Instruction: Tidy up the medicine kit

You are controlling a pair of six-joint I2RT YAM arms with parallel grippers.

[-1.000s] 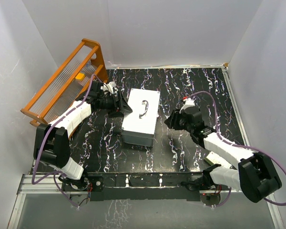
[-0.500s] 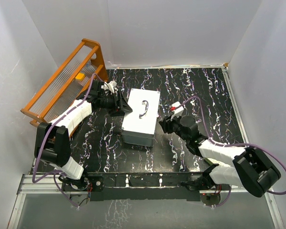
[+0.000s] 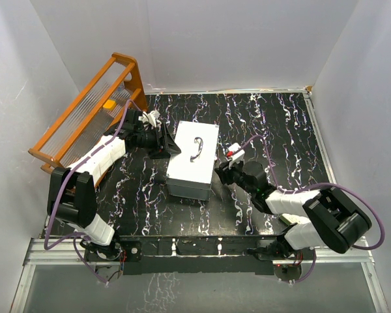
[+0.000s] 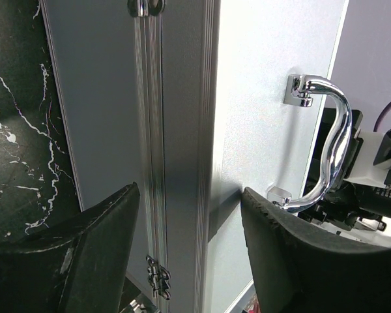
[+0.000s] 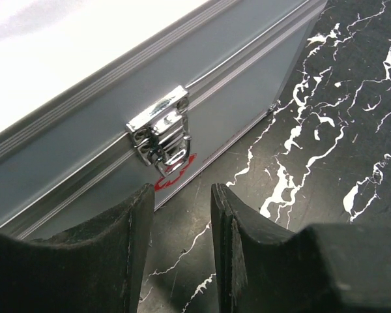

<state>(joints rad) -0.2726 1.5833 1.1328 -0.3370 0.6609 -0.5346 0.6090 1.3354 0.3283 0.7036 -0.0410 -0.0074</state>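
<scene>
The medicine kit is a closed silver-white case (image 3: 194, 163) with a chrome handle (image 3: 197, 147) on its lid, standing mid-table. My left gripper (image 3: 168, 149) is open at the case's left side. In the left wrist view its fingers straddle the lid's edge (image 4: 189, 195), with the handle (image 4: 332, 150) beyond and a hinge (image 4: 158, 277) below. My right gripper (image 3: 220, 173) is low at the case's right side. It is open and empty (image 5: 182, 192), just above the table, facing a shut chrome latch (image 5: 161, 134) on the case wall (image 5: 72, 163).
An orange-framed rack (image 3: 85, 111) with a ribbed clear panel leans at the back left, a small yellow item (image 3: 109, 103) on it. White walls close the table on three sides. The black marbled tabletop (image 3: 274, 124) stretches right of the case.
My right gripper has moved left and down, from mid-right of the table to the case's right side. The left gripper has hardly moved.
</scene>
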